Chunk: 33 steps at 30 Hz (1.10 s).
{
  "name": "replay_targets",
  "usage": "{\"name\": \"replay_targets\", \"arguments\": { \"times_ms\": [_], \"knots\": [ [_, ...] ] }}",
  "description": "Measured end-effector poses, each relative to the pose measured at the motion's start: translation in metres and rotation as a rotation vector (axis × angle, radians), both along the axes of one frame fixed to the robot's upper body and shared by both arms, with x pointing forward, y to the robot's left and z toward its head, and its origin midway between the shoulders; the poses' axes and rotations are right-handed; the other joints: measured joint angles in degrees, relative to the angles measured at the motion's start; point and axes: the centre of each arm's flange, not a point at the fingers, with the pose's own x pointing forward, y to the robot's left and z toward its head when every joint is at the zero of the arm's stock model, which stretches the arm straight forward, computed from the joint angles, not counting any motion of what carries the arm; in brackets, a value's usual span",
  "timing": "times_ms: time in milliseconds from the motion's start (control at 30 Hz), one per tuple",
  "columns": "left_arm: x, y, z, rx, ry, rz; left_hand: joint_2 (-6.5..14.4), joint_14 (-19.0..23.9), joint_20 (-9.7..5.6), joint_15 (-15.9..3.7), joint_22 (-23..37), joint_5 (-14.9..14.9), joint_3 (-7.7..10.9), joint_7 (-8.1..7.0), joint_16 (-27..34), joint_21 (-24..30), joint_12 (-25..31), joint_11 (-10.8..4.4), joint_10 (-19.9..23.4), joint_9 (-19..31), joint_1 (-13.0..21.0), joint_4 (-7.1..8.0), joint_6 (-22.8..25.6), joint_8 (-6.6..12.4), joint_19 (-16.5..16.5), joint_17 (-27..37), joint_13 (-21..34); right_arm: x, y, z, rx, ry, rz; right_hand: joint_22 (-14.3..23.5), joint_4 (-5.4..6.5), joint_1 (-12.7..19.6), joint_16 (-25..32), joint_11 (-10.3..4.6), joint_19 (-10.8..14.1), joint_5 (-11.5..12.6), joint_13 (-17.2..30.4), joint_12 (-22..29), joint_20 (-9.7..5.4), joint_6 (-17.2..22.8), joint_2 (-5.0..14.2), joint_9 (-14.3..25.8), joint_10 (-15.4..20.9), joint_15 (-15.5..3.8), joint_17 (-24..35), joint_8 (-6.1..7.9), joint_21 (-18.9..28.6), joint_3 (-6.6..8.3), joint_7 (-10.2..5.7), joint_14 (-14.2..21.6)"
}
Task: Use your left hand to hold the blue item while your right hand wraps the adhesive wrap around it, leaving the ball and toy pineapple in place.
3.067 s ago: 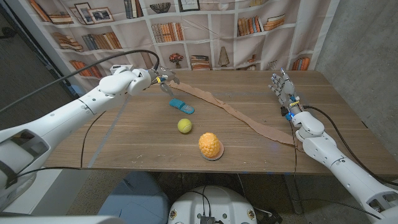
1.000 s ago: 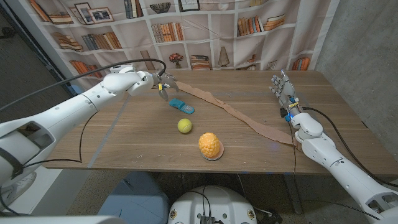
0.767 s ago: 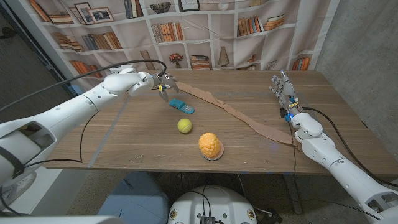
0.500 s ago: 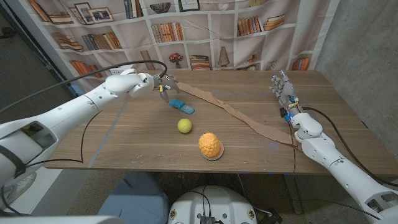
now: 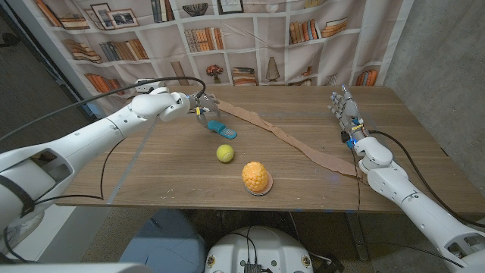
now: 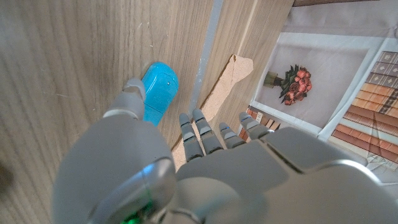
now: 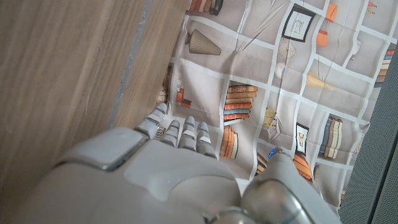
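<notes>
While the blue item (image 5: 222, 129) is lying on the table (image 5: 151, 174) just short of my left hand (image 5: 198, 107), with the tan adhesive wrap (image 5: 295, 142) trailing past its far side toward my right hand (image 5: 343, 106), I am hovering with fingers spread and holding nothing. I am judging that I should come down squarely on one end, leaving the other end free for wrapping, and steer clear of the ball (image 5: 224, 153) and toy pineapple (image 5: 256, 177) nearer me. My right hand is standing open, fingers up. Since three seconds back, my left hand is sitting lower; nothing else has shifted.
</notes>
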Motion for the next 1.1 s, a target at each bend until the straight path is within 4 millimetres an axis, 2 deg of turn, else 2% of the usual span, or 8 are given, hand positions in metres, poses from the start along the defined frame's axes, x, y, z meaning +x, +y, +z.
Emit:
{"name": "replay_targets", "arguments": {
  "times_ms": [433,600,700,1033,1100],
  "knots": [
    [0.008,-0.003,-0.007,-0.003,0.011,-0.001,0.5,0.2,0.02,0.22,0.2,0.0,-0.35,-0.20,0.0,0.0,0.0,0.10,0.1,0.0,-0.5,0.35,0.2,0.00,0.0,0.0,0.0,0.001,0.000,0.000,0.002,0.003,-0.004,0.0,0.00,0.0,0.0,0.00,-0.3,0.0,0.0,0.0,0.32,0.0,0.00,0.0,0.0,0.00,0.0,0.00,0.0,0.00,0.00,0.0],
    [0.010,-0.004,-0.008,-0.003,0.016,-0.001,0.5,0.5,0.54,0.40,0.1,0.0,-0.39,-0.11,0.4,0.0,0.0,0.10,0.1,0.0,-0.5,0.39,0.3,0.00,0.1,0.0,0.0,0.002,0.000,0.000,0.003,0.003,-0.005,0.0,0.00,0.0,0.0,0.00,-0.3,0.0,0.0,0.0,0.32,0.0,0.00,0.0,0.0,0.00,0.0,0.00,0.0,0.00,0.00,0.0],
    [0.012,-0.004,-0.009,-0.003,0.020,-0.002,0.5,1.6,0.59,-0.31,0.1,0.0,-0.39,-0.34,0.4,0.4,0.0,-0.13,0.3,0.0,-0.5,0.39,1.0,0.33,0.1,0.0,0.0,0.002,0.000,0.000,0.003,0.004,-0.006,0.0,0.00,0.0,0.0,0.00,-0.3,0.0,0.0,0.0,0.32,0.2,0.00,0.0,0.0,0.00,0.0,0.00,0.0,0.00,0.22,0.0],
    [0.015,-0.007,-0.014,0.000,0.035,-0.013,0.5,2.3,0.84,-0.40,0.1,0.0,-0.40,-0.40,0.9,0.4,0.0,-0.19,1.1,0.0,-0.5,0.40,1.6,0.66,0.4,0.0,0.0,0.003,0.000,0.001,0.004,0.007,-0.009,0.0,0.00,0.0,0.0,0.00,-0.3,0.0,0.0,0.0,0.32,0.2,0.00,0.0,0.0,0.00,0.0,0.00,0.0,0.00,0.21,0.0],
    [0.016,-0.008,-0.015,-0.001,0.039,-0.015,0.5,2.3,1.07,-0.40,0.1,0.0,-0.62,-0.19,0.9,0.4,0.4,0.19,1.6,0.0,-0.5,0.62,1.9,0.66,0.6,0.0,0.0,0.003,0.000,0.001,0.004,0.007,-0.010,0.0,0.00,0.0,0.0,0.00,-0.3,0.0,0.0,0.0,0.32,0.2,0.00,0.0,0.0,0.00,0.0,0.00,0.0,0.00,0.21,0.0]
  ]
}}
